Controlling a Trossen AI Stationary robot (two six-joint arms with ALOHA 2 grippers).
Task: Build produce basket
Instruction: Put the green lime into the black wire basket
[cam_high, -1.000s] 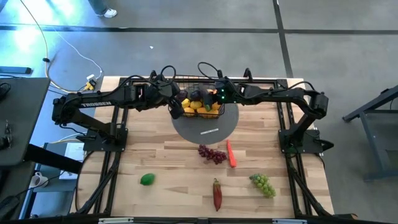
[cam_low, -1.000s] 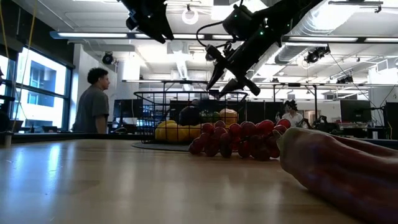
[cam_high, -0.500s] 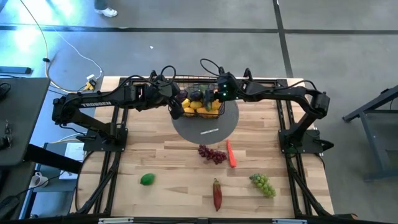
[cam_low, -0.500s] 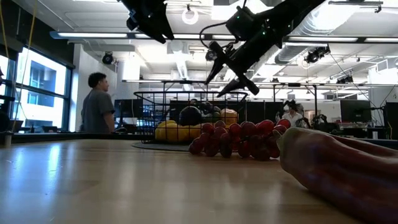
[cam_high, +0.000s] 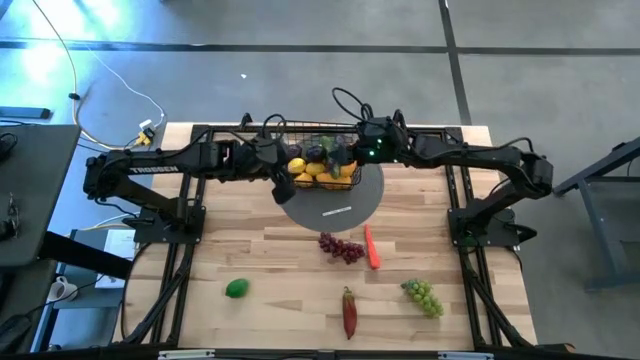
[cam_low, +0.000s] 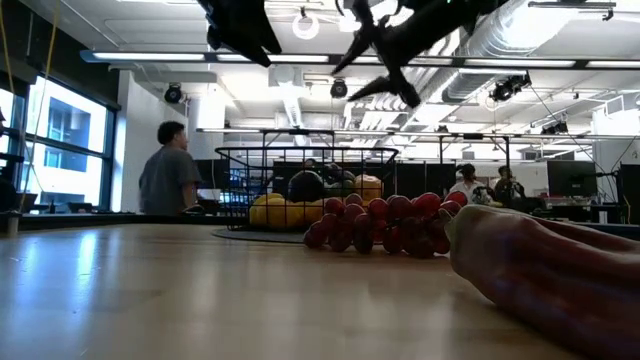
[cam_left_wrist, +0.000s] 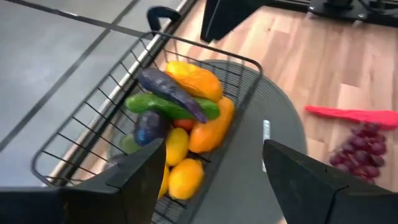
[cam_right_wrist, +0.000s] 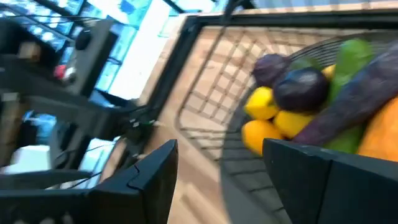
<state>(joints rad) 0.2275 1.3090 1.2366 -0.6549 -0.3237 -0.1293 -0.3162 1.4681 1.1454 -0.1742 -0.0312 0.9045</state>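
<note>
The black wire basket (cam_high: 322, 150) stands on a grey round mat (cam_high: 340, 205) at the table's far middle. It holds lemons, plums, a green cucumber, a mango and a long purple vegetable (cam_left_wrist: 177, 96). My left gripper (cam_high: 284, 186) hangs open just left of the basket, above its left end (cam_left_wrist: 211, 186). My right gripper (cam_high: 347, 157) is open and raised above the basket's right end (cam_low: 385, 55), looking down on the fruit (cam_right_wrist: 221, 186). Neither holds anything.
On the bare wood nearer me lie purple grapes (cam_high: 341, 247), an orange carrot (cam_high: 372, 246), green grapes (cam_high: 423, 296), a long red pepper (cam_high: 349, 312) and a green fruit (cam_high: 236, 289). People stand in the room behind (cam_low: 170, 180).
My right gripper has risen from just over the basket's rim to well above it and drawn back a little toward the table's right, staying open. The person in the background has walked to the right.
</note>
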